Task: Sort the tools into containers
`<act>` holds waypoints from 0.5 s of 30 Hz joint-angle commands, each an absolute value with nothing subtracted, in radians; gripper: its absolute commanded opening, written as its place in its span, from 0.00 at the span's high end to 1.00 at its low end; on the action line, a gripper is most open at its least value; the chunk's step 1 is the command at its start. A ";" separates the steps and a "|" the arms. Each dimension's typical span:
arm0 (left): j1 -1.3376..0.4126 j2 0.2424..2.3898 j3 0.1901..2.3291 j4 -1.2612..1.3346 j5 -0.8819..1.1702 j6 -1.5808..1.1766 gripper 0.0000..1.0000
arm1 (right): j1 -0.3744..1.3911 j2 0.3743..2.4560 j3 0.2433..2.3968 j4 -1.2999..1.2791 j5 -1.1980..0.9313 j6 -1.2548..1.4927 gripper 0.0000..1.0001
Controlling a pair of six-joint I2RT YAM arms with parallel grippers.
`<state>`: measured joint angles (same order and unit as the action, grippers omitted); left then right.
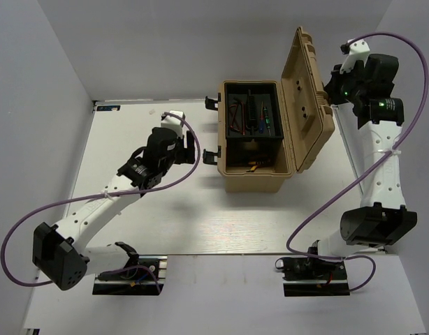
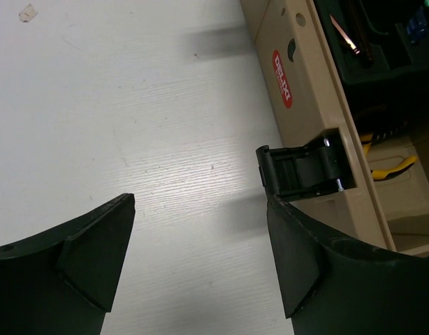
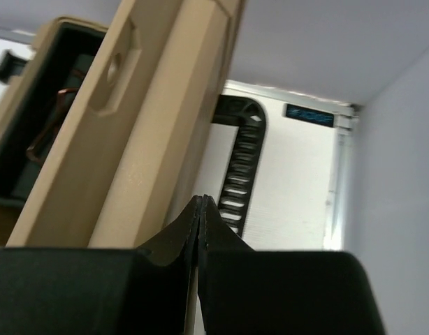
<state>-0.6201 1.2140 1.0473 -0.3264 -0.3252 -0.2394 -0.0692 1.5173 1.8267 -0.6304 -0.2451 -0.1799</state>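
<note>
The tan toolbox [image 1: 253, 183] sits open on the white bench [image 1: 131, 209], with its lid [image 1: 309, 105] standing up on the right side. A black tray [image 1: 228, 143] fills the upper part of the box. In it lie thin tools side by side: a red-handled one [image 1: 237, 115], a blue-handled screwdriver [image 1: 260, 120] and a green-handled screwdriver [image 1: 267, 120]. The yellow-handled pliers [image 2: 393, 166] rest in the box below the tray, partly hidden by the box wall.

The left fingers [image 2: 89, 251] are spread wide and hold nothing. They hang over bare bench just beside the box's left wall, near its front black latch [image 2: 305, 171] and a red label [image 2: 282, 78].

The right fingers [image 3: 200, 209] are pressed tip to tip with nothing visible between them. They sit behind the raised lid, close to its outer face and the black ribbed handle [image 3: 239, 164]. Whether they touch the lid cannot be told.
</note>
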 commanded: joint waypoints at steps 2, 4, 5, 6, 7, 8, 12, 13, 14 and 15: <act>-0.604 1.123 1.017 -0.284 -0.336 -0.221 0.12 | -0.057 1.540 1.901 -0.698 -0.501 -0.088 1.00; -0.604 1.103 1.006 -0.275 -0.347 -0.212 0.11 | -0.052 1.558 1.928 -0.703 -0.570 -0.059 1.00; -0.604 1.088 0.997 -0.275 -0.356 -0.212 0.11 | -0.052 1.560 1.946 -0.710 -0.586 -0.048 1.00; -0.604 1.088 0.997 -0.275 -0.356 -0.212 0.11 | -0.049 1.572 1.954 -0.709 -0.601 -0.028 1.00; -0.604 1.074 0.988 -0.275 -0.368 -0.212 0.09 | -0.048 1.574 1.969 -0.707 -0.647 -0.014 1.00; -0.604 1.074 0.988 -0.265 -0.377 -0.212 0.09 | -0.040 1.574 1.976 -0.707 -0.661 -0.008 1.00; -0.604 1.049 0.977 -0.255 -0.377 -0.212 0.09 | -0.017 1.565 1.962 -0.674 -0.762 0.052 1.00; -0.604 1.040 0.977 -0.255 -0.386 -0.212 0.09 | -0.012 1.560 1.954 -0.667 -0.771 0.063 1.00; -0.604 1.040 0.968 -0.255 -0.387 -0.212 0.08 | -0.002 1.552 1.944 -0.661 -0.810 0.069 1.00; -0.604 1.040 0.968 -0.255 -0.387 -0.212 0.08 | -0.003 1.549 1.916 -0.640 -0.821 0.080 1.00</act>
